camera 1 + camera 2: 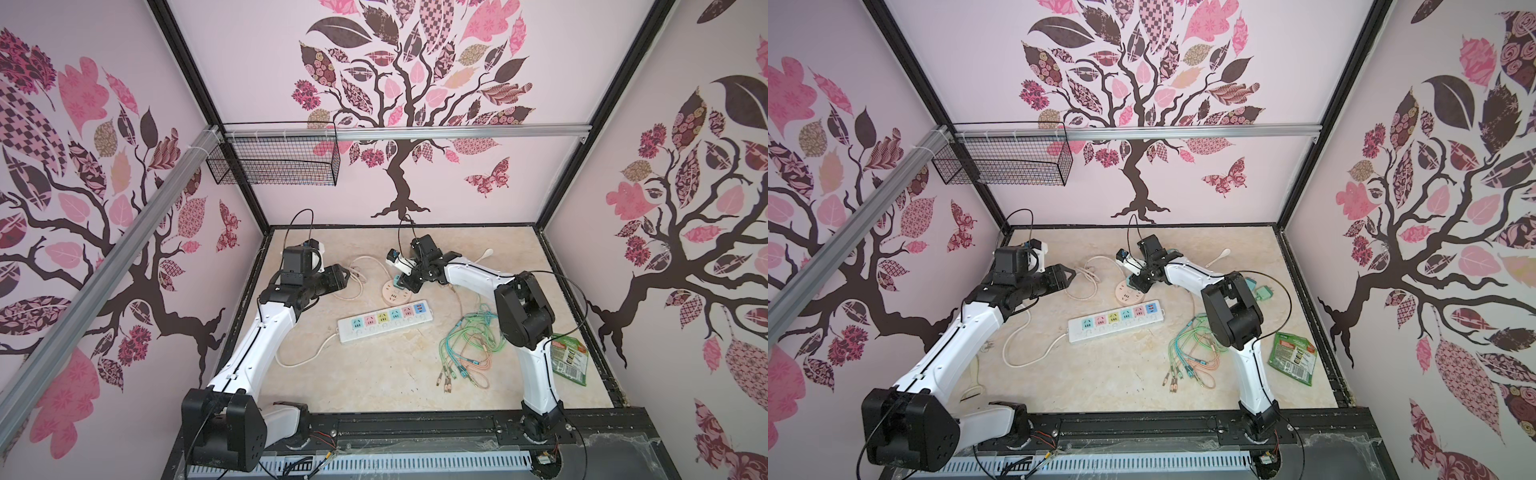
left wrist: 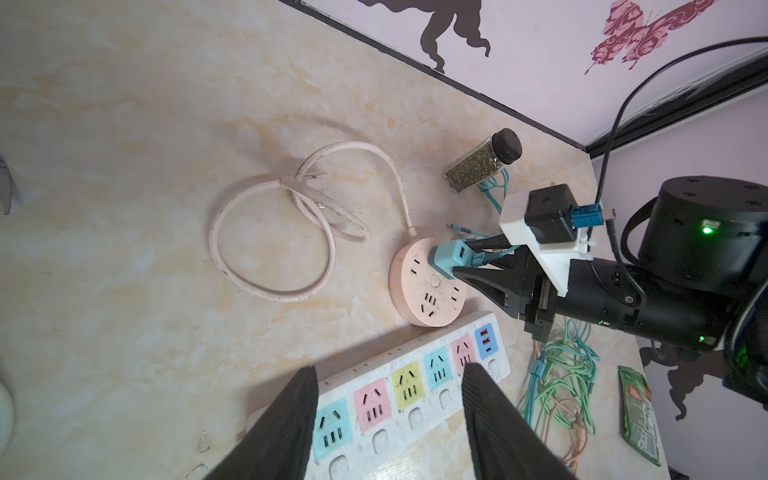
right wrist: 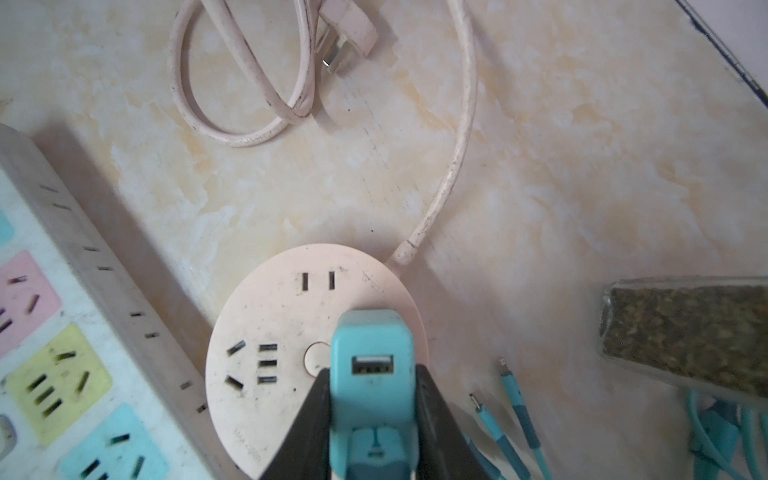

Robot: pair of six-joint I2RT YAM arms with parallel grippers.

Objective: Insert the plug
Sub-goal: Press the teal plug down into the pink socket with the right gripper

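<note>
My right gripper (image 3: 371, 372) grips the teal plug (image 3: 370, 336), which sits on the pink round socket (image 3: 270, 316) beside its button. The prongs are hidden; I judge that the pushing-in is left to do. My left gripper (image 2: 390, 370) hangs open and empty, apart from the socket.

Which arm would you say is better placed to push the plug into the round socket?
Right. The right gripper is shut on the plug, right at the round socket. The left gripper is open, empty and off to the side.
</note>
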